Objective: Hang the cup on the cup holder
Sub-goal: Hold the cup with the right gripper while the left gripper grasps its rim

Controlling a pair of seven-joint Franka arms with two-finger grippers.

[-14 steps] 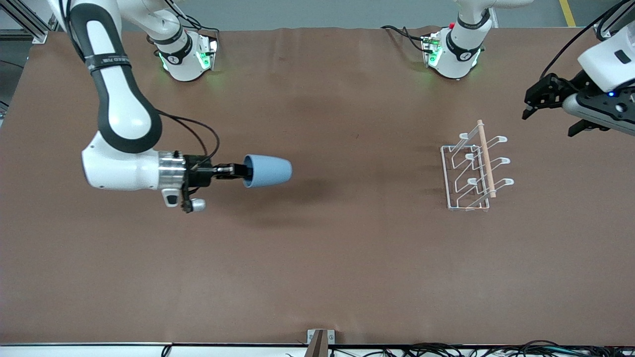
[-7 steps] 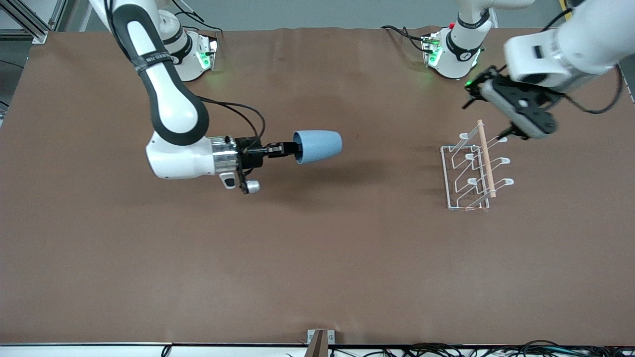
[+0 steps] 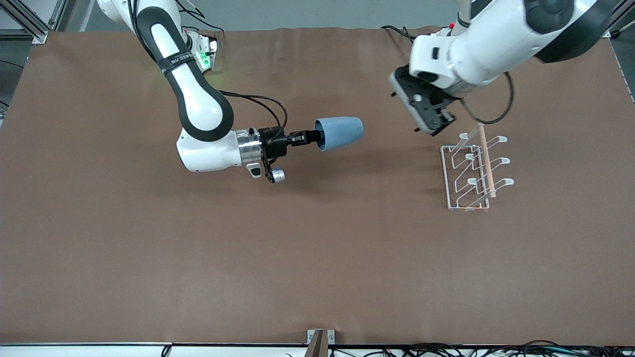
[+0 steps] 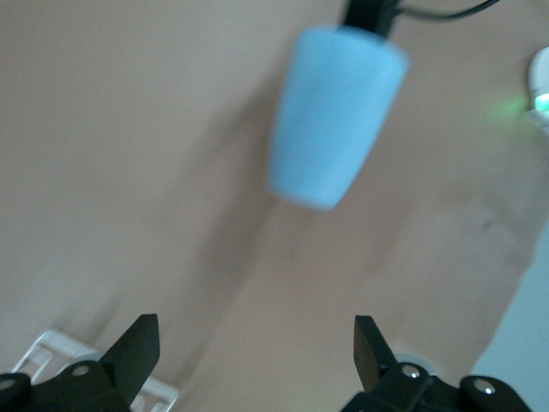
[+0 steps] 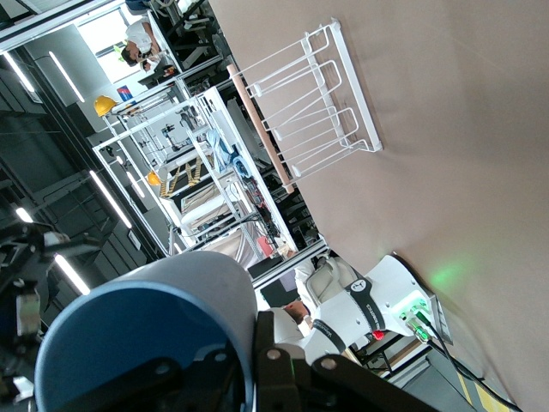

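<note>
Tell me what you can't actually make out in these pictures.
- Front view: the left gripper points away from the camera, so its own body hides the fingertips.
- Left wrist view: the cup is motion-blurred; only a corner of the cup holder shows, cut off by the picture's edge.
- Right wrist view: the cup fills the foreground, and the right gripper shows only partly; the contact on the rim is unclear.

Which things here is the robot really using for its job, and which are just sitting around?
For the job:
- cup, held sideways in the air by the shut right gripper
- cup holder, standing on the table
- left gripper, open, beside the cup holder

Just sitting around:
- cables along the table's near edge
</note>
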